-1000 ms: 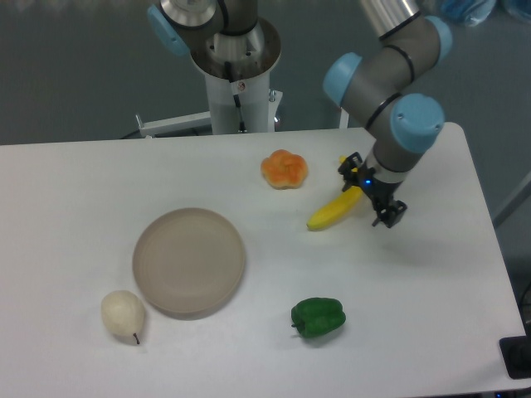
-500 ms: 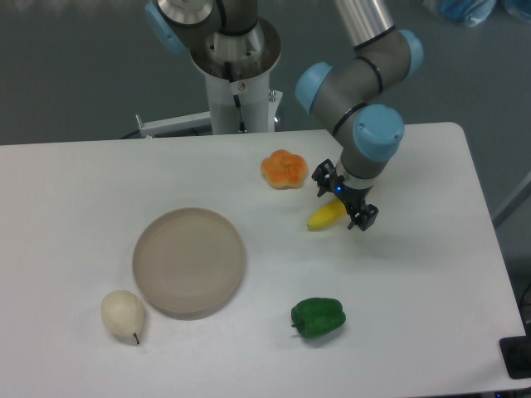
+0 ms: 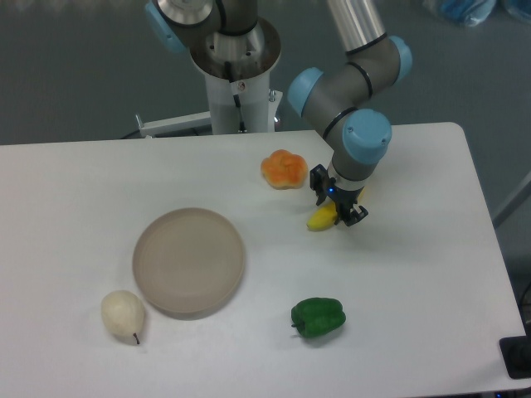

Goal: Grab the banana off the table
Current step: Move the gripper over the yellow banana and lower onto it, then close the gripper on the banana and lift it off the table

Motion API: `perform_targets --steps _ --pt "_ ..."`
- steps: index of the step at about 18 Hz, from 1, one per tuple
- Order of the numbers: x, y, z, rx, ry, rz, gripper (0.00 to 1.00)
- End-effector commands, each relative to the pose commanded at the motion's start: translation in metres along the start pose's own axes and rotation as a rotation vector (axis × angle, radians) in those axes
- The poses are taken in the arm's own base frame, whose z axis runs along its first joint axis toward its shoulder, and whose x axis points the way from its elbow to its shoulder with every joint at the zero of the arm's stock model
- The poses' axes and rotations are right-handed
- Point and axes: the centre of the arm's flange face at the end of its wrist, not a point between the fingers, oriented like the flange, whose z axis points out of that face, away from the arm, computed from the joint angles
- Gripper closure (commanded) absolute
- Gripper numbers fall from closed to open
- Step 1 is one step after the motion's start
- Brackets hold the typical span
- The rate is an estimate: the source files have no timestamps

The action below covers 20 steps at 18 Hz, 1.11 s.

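Sliding further toward the orange lumpy fruit [image 3: 284, 169] than half a second ago, the end effector [image 3: 335, 201] now sits lower over the banana [image 3: 323, 218], its black fingers straddling the fruit's right part, one on each side. Whether the fingers press the peel or merely flank it cannot be told at this size. The arm's blue-capped wrist joint [image 3: 365, 137] has also moved closer to that fruit than before. The banana lies on the table [image 3: 66, 215] just below and right of the orange lumpy fruit, in the same spot as earlier, though less of its yellow length shows now, only the two ends poking out from under the fingers.

Everything else has stayed put. A round tan plate [image 3: 189, 261] lies down-left of the orange lumpy fruit, a pale pear [image 3: 122, 313] lies further down-left past the plate, touching nothing, and a green pepper [image 3: 318, 317] lies well below the fruit.

White and flat, the table has a rounded corner at its far right. Beyond its far edge stands the robot's white pedestal [image 3: 237, 87] against a dull grey-blue floor.
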Motion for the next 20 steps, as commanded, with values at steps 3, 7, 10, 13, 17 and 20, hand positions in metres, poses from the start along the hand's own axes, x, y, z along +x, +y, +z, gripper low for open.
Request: perform_targets --steps 3,7,10,13,17,20 --pt "-0.007 0.002 -0.013 0.001 -0.018 -0.004 0.85" --pt "-0.027 0.011 -0.047 0.004 -0.013 -0.02 0.85" --pt "-0.051 0.011 -0.093 0.004 -0.03 -0.022 0.91" --pt "-0.074 0.016 -0.124 -0.032 -0.06 -0.017 0.92" --pt "-0.096 0.017 -0.135 -0.044 -0.092 -0.01 0.91" --pt "-0.114 0.015 -0.14 -0.026 -0.113 -0.009 0.92"
